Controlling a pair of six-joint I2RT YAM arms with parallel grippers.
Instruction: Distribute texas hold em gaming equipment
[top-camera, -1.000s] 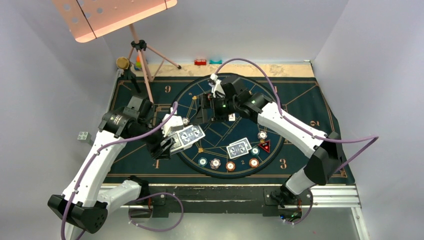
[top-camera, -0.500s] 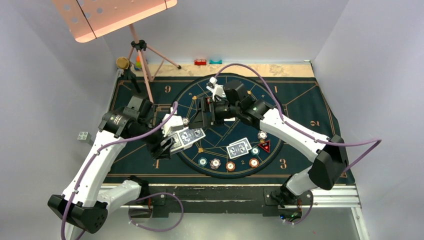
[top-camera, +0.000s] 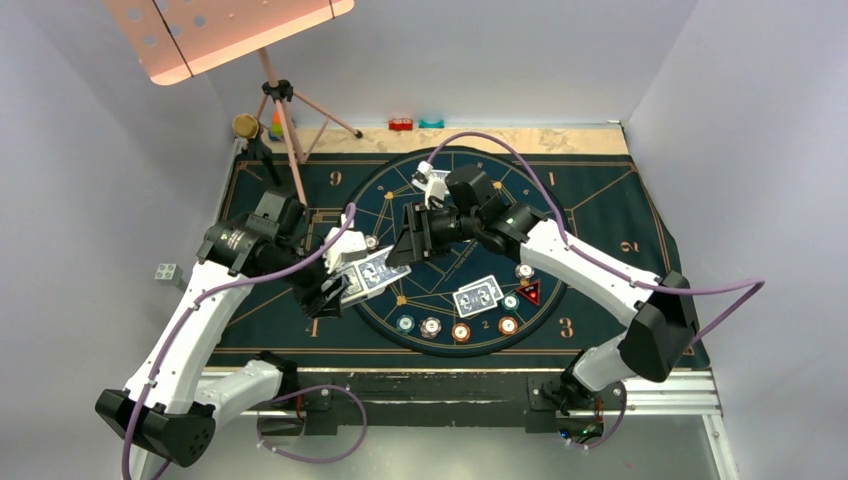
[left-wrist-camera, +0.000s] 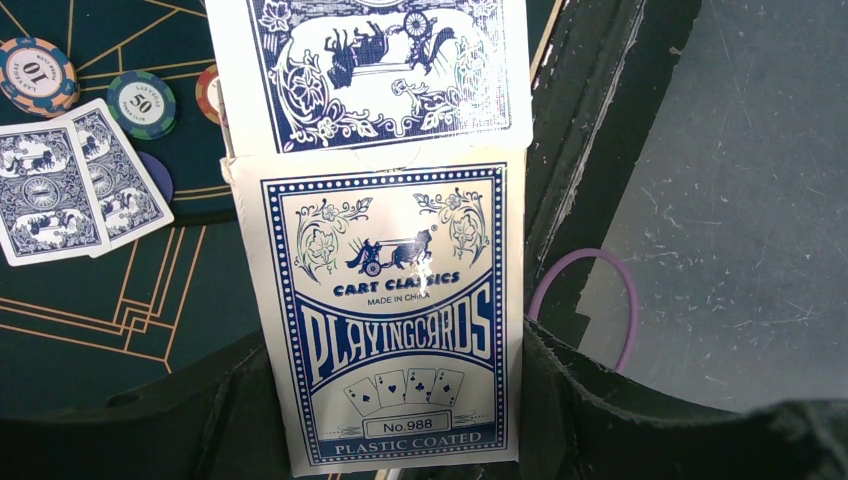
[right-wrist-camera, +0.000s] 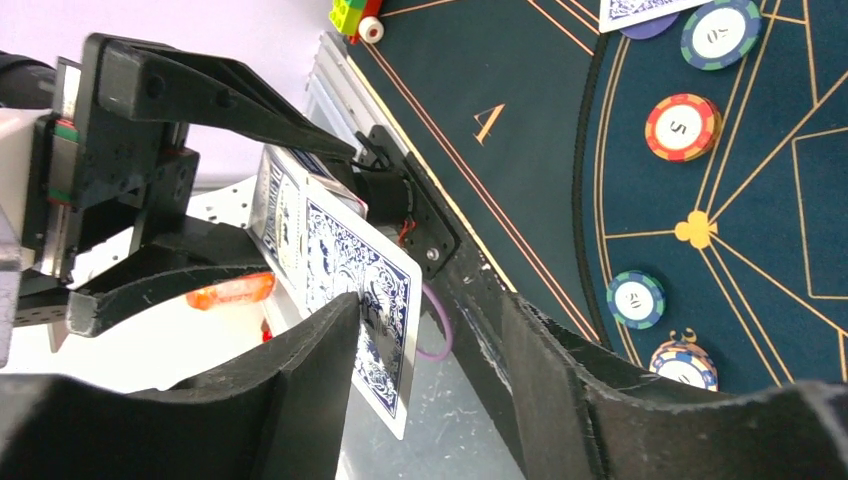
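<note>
My left gripper (top-camera: 338, 288) is shut on a white and blue playing-card box (left-wrist-camera: 390, 320), held above the mat's left half. One blue-backed card (left-wrist-camera: 370, 70) sticks out of the box's top. My right gripper (right-wrist-camera: 430, 360) stands open around that card (right-wrist-camera: 365, 300): its left finger (right-wrist-camera: 300, 380) touches the card and the right finger (right-wrist-camera: 560, 380) is still apart. Two cards (top-camera: 478, 295) lie face down on the mat. A red triangular marker (top-camera: 529, 292) lies to their right, and several poker chips (top-camera: 430, 326) lie around them.
The dark blue mat (top-camera: 620, 215) covers the table. A pink music stand on a tripod (top-camera: 285, 110) rises at the back left, next to a yellow round thing (top-camera: 244, 125). Red (top-camera: 402, 124) and teal (top-camera: 431, 123) blocks sit at the back edge.
My right gripper has moved left and nearer, onto the card sticking out of the box, and its jaws have narrowed. The left arm and the box have stayed put.
</note>
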